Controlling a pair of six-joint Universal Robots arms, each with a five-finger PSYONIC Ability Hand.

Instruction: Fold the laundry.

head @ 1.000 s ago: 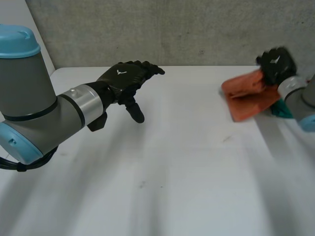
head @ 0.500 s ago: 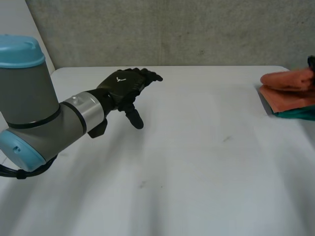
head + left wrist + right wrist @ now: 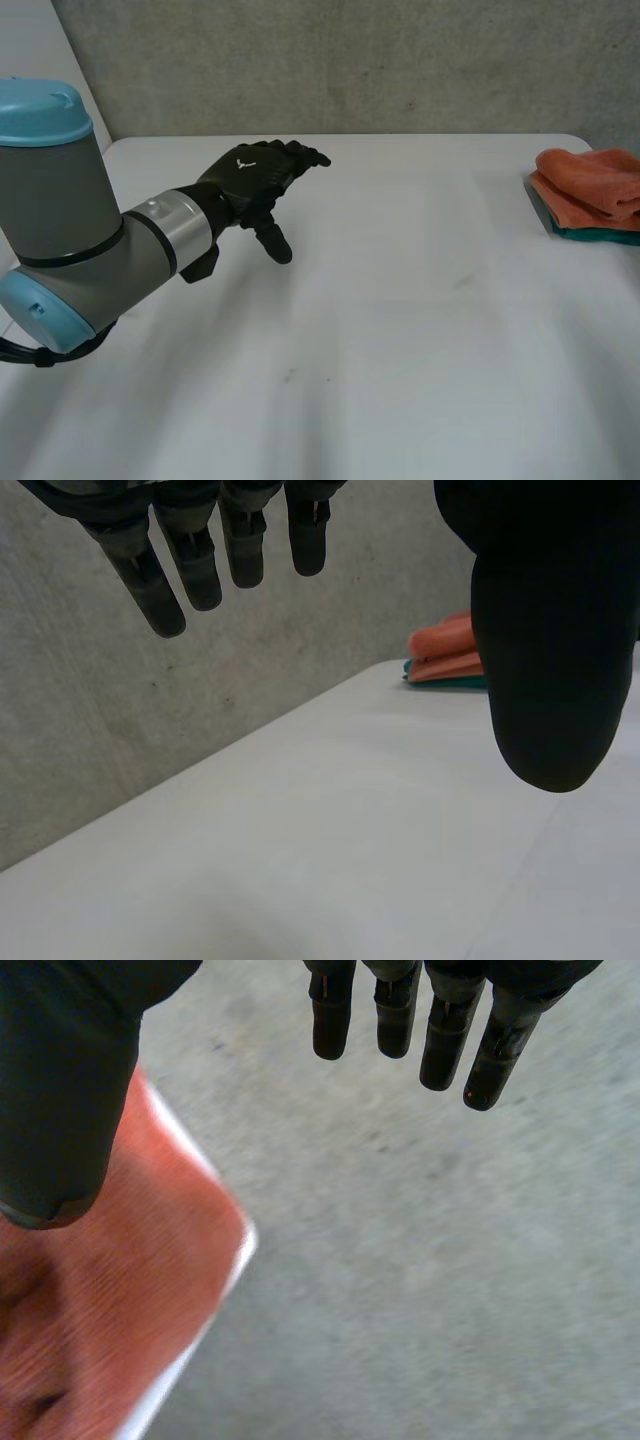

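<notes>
**A:** Left hand status?

**B:** Left hand (image 3: 262, 172) hangs above the far left part of the table (image 3: 400, 340), at the end of the left arm (image 3: 70, 230). Its fingers (image 3: 150, 585) are straight and slightly spread. The thumb points down with a wide gap to the fingers. Nothing is in the hand and nothing touches it.

**A:** Right hand?

**B:** Right hand (image 3: 60, 1080) is also wide open. In the right wrist view the fingers (image 3: 443, 1045) are straight, the thumb is set well off from them, and it holds nothing.

**A:** Where's the laundry?

**B:** The orange towel (image 3: 590, 188) is folded at the right edge of the table, toward the far side. It sits on a teal cloth (image 3: 598, 236), which shows as a thin strip along the towel's near side. The concrete wall (image 3: 350, 60) runs behind the table's far edge.

**A:** Any contact with either hand?

**B:** The left hand is well apart from it. In the left wrist view the stack lies far beyond the fingertips, over by the table's edge. The right hand is above the towel, and in its wrist view the towel is right under the thumb. I can't tell whether the thumb touches the fabric. The fingers reach out past the table edge over grey concrete.
</notes>
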